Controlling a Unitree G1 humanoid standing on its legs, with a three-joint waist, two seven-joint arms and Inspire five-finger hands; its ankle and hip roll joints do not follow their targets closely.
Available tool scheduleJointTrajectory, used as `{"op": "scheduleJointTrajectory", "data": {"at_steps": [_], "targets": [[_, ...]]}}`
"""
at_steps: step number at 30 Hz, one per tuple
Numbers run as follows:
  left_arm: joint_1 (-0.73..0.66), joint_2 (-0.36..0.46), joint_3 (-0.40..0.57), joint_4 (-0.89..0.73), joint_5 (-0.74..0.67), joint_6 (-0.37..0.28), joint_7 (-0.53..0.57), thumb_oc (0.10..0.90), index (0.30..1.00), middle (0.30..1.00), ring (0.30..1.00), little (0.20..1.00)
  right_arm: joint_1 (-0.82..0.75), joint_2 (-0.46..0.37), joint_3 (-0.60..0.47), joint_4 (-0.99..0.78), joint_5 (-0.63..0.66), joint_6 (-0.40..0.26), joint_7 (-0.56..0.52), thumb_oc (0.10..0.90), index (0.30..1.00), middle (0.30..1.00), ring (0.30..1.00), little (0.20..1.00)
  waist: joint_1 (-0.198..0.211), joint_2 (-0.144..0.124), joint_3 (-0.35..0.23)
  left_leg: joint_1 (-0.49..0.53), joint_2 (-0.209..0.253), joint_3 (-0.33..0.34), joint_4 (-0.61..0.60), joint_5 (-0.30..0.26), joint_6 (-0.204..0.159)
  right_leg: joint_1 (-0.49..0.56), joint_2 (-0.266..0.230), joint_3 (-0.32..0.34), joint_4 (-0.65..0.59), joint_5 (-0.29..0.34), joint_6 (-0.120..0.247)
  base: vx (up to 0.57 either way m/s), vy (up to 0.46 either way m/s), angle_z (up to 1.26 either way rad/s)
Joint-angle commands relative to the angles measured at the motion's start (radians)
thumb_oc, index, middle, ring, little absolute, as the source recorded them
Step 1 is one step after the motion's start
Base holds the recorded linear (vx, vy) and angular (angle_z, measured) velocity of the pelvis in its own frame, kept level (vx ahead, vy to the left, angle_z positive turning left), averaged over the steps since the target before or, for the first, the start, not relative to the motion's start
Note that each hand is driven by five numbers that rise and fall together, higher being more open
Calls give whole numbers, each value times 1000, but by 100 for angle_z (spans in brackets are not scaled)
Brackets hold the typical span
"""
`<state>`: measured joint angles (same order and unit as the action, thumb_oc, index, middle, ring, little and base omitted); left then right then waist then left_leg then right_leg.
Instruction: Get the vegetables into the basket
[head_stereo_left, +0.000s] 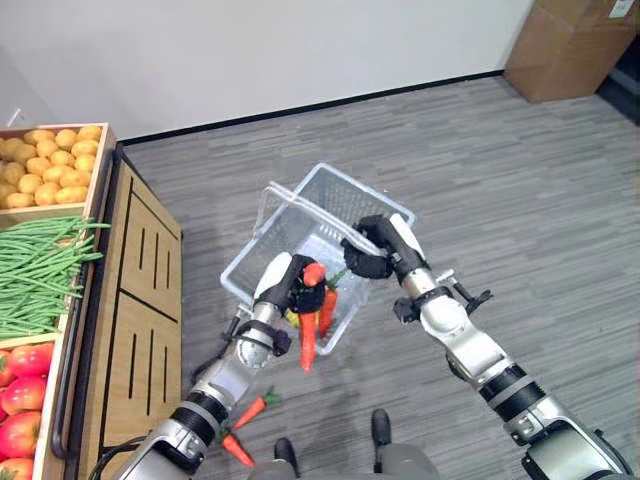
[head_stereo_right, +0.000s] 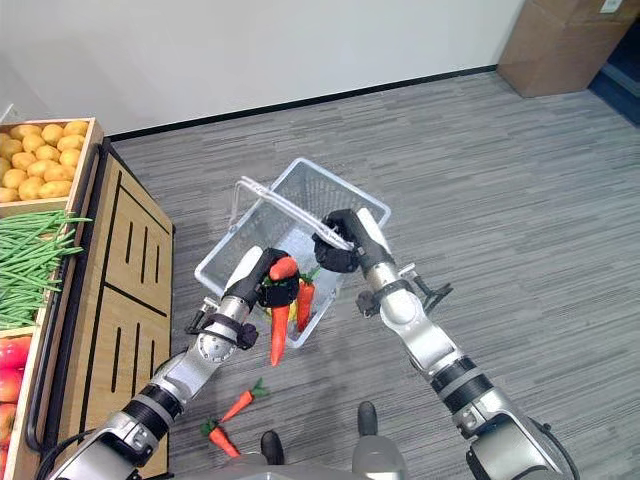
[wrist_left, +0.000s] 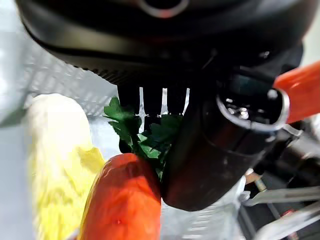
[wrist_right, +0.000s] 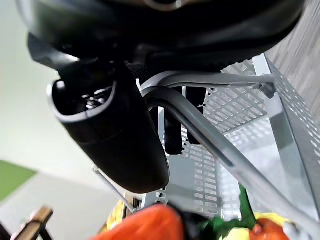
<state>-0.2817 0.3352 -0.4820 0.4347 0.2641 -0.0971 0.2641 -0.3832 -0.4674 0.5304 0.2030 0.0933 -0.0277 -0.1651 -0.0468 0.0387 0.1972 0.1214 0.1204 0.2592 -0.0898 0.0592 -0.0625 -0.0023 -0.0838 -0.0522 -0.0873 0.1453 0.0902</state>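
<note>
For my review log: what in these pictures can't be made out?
- Basket contents: the left hand and its carrot cover much of the inside in the eye views; a yellow item is blurred in the left wrist view.
- Right hand fingers on the handle: partly hidden by the thumb.
- Floor carrots: one partly behind the left arm.

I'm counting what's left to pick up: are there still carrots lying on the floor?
Yes: two carrots lie on the floor by the left arm, outside the basket, while the left hand holds another.
</note>
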Motion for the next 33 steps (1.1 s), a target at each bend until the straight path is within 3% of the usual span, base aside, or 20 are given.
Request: {"op": "scheduleJointTrajectory", "data": {"at_steps": [1, 2, 11, 13, 15, 17, 19, 24, 33], "targets": [[-142, 36, -36, 63, 152, -9, 63, 620, 607, 607, 607, 607, -119, 64, -59, -197, 56, -195, 1, 400, 300, 300, 300, 300, -5, -68, -100, -4, 18, 6, 3, -26, -44, 63, -79, -62, 0, -68, 81, 0, 0, 0], [-157, 47, -41, 97, 209, 8, 59, 900, 1000, 1000, 1000, 1000, -121, 54, -52, -209, 46, -191, 10, 400, 300, 300, 300, 300, -8, -67, -101, -2, 19, 9, 3, -27, -45, 63, -80, -60, 0, -67, 82, 0, 0, 0], [-174, 61, -58, 152, 341, 48, -3, 900, 1000, 1000, 1000, 1000, -113, 24, -63, -218, 2, -163, 22, 400, 300, 300, 300, 300, -15, -60, -105, 4, 18, 13, 3, -30, -45, 66, -82, -56, 0, -67, 82, 0, 0, 0], [-41, 138, -30, 137, 348, -17, -14, 900, 1000, 1000, 1000, 1000, -106, 8, -89, -199, -16, -167, 23, 400, 300, 300, 300, 300, 0, -61, -104, 3, 17, 10, 3, -28, -46, 68, -84, -60, 0, -66, 81, -10, 2, -3], [-25, 141, -30, 124, 342, -29, -22, 900, 1000, 1000, 1000, 1000, -98, 1, -95, -184, -25, -170, 22, 400, 300, 300, 300, 300, 2, -61, -103, 1, 16, 8, 3, -27, -46, 69, -84, -62, 0, -67, 82, -14, 4, -5], [-106, 116, -55, 60, 302, -9, -46, 900, 1000, 1000, 1000, 1000, -80, 3, -92, -165, -34, -161, 23, 400, 300, 300, 300, 300, -9, -61, -108, -1, 15, 5, 3, -27, -45, 69, -84, -63, 0, -65, 82, 0, 0, 0], [-116, 123, -22, -64, 230, -33, -60, 900, 1000, 1000, 1000, 1000, -37, -13, -133, -146, -39, -146, 21, 400, 300, 300, 300, 300, -5, -61, -108, -2, 14, -2, 3, -28, -42, 73, -85, -69, 0, -67, 81, 4, -3, 6], [32, 152, 55, -276, 96, -123, -83, 900, 1000, 1000, 1000, 1000, 14, -25, -206, -44, -93, -124, 3, 400, 300, 300, 300, 300, 17, -64, -108, -7, 13, -17, 3, -26, -42, 80, -88, -87, 0, -69, 81, -3, -5, 9], [258, 150, 143, -394, -139, -160, -109, 900, 1000, 1000, 1000, 1000, 75, -68, -308, 210, -288, -91, -101, 400, 300, 300, 300, 300, 62, -67, -97, -28, 7, -51, 3, -17, -39, 86, -94, -121, 0, -71, 82, -2, -3, 4]]}}
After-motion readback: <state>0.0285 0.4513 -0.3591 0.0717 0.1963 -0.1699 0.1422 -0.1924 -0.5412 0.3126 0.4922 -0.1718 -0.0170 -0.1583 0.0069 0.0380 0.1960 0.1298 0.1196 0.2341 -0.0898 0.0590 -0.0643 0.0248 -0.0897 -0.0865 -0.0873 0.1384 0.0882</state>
